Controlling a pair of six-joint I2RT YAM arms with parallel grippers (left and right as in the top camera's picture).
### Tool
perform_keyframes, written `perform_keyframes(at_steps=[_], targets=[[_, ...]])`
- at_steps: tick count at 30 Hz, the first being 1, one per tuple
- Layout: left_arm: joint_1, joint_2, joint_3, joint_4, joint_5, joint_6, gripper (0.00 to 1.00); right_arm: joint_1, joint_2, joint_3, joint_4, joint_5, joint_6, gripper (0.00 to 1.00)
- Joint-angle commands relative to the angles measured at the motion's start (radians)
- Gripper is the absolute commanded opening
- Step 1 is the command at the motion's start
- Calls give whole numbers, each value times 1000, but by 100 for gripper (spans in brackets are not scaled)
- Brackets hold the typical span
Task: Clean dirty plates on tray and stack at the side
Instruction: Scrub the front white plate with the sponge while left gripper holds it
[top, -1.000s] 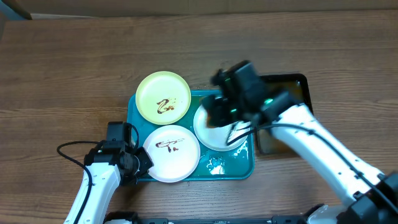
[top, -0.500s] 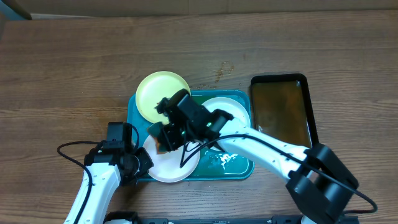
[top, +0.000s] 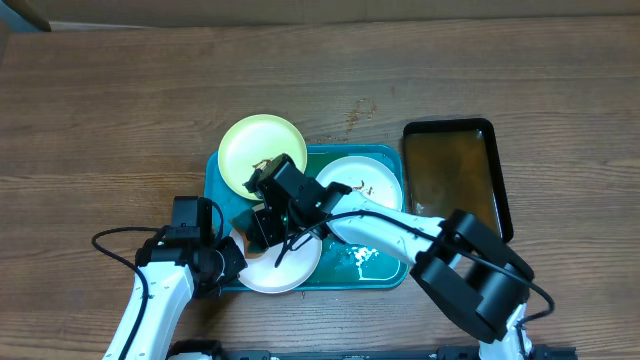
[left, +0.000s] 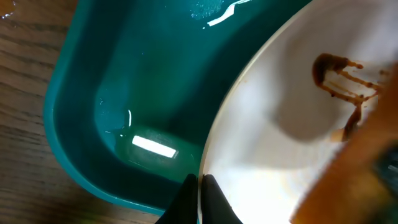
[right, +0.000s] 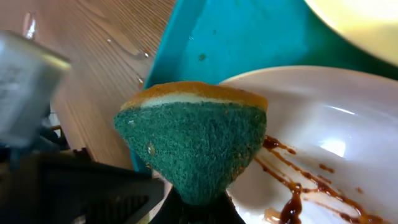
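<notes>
Pinching the white plate's (left: 280, 155) rim in the left gripper (left: 200, 188), I judged the right gripper's (right: 194, 210) clamped sponge (right: 196, 143) should press flat across the sauce (right: 292, 202).

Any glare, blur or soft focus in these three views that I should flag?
Overhead: evenly lit and sharp, only wet glints on the tray. Left wrist: a lamp's reflection on the tray floor, the sponge an out-of-focus orange smear. Right wrist: the sponge crisp, small highlight on the white plate, grey shape at upper left blurred.
</notes>
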Motion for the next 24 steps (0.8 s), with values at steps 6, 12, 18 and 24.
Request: perform_keyframes(at_steps=[6, 12, 18, 24], targets=[[-2, 3, -11, -3, -14, 28, 4, 10, 35, 12, 58, -36, 5, 4], [-2, 3, -11, -3, -14, 28, 4, 21, 53, 12, 97, -36, 6, 4], [-2, 3, -11, -4, -14, 28, 4, 25, 53, 12, 111, 12, 14, 4], [-2, 3, -11, -6, -14, 28, 4, 25, 53, 12, 103, 72, 44, 4]])
